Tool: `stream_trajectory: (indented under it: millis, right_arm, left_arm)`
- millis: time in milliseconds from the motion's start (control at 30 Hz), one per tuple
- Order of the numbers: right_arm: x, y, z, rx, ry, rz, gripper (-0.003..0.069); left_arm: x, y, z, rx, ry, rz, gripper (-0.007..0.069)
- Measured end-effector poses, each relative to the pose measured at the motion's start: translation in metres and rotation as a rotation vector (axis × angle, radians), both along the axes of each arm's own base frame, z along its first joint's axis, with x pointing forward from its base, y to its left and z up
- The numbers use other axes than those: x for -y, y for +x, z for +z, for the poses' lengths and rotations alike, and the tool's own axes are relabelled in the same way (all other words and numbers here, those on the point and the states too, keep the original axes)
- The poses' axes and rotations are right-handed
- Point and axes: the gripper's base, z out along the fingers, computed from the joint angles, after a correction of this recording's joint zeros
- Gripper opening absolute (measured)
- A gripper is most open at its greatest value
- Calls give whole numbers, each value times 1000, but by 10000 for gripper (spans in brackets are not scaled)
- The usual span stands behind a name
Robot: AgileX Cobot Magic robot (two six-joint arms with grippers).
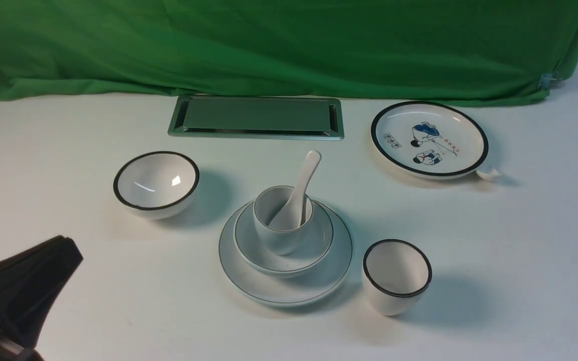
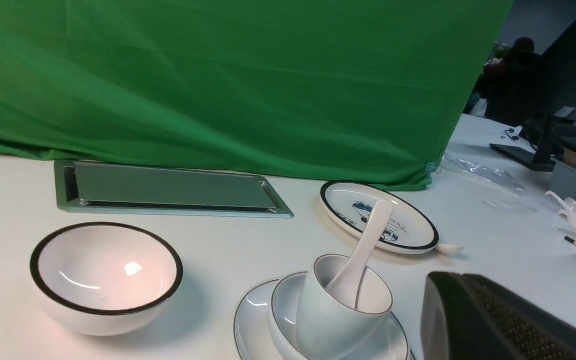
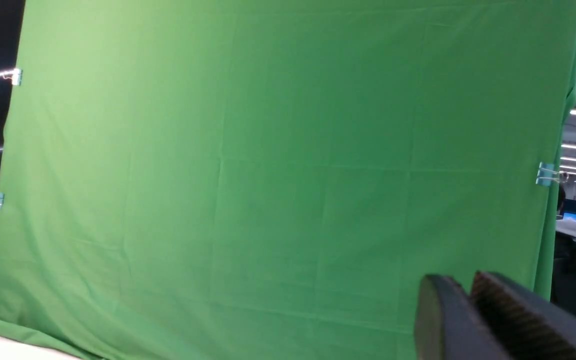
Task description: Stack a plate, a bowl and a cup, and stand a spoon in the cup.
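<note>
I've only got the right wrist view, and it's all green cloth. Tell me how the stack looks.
Observer: The cup sits in the bowl, and the bowl sits on the plate.
Operator: Report the spoon.
Observer: The spoon stands scoop-down in the cup, its handle leaning up to the right over the rim.

White spoon [image 1: 305,185] leans in cup [image 1: 275,241], atop bowl [image 1: 315,246], atop plate [image 1: 289,293].
</note>
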Motion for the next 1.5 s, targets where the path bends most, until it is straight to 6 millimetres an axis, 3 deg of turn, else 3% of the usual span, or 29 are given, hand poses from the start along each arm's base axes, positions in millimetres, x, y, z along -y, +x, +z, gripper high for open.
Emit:
stream_trajectory:
  millis: [367, 767, 900, 1067, 1200, 1267, 1500]
  right_arm:
    - [0, 0, 1, 6, 1, 1, 148]
    - [0, 0, 1, 6, 1, 1, 190]
    - [0, 0, 0, 5, 1, 1, 201]
    - [0, 0, 0, 5, 1, 1, 211]
    - [0, 0, 0, 5, 1, 1, 218]
    - [0, 0, 0, 5, 1, 1, 222]
    - [0, 0, 0, 5, 1, 1, 235]
  left_arm:
    - [1, 0, 0, 55, 89, -15, 1]
    - [2, -1, 2, 58, 69, -27, 1]
    - [-1, -6, 10, 194, 121, -9, 1]
    - [-18, -20, 19, 361, 161, 132, 1]
    - [-26, -24, -5, 353, 260, 225, 1]
    - [-31, -22, -29, 275, 267, 300, 1]
    - [-45, -20, -59, 10, 236, 503, 1]
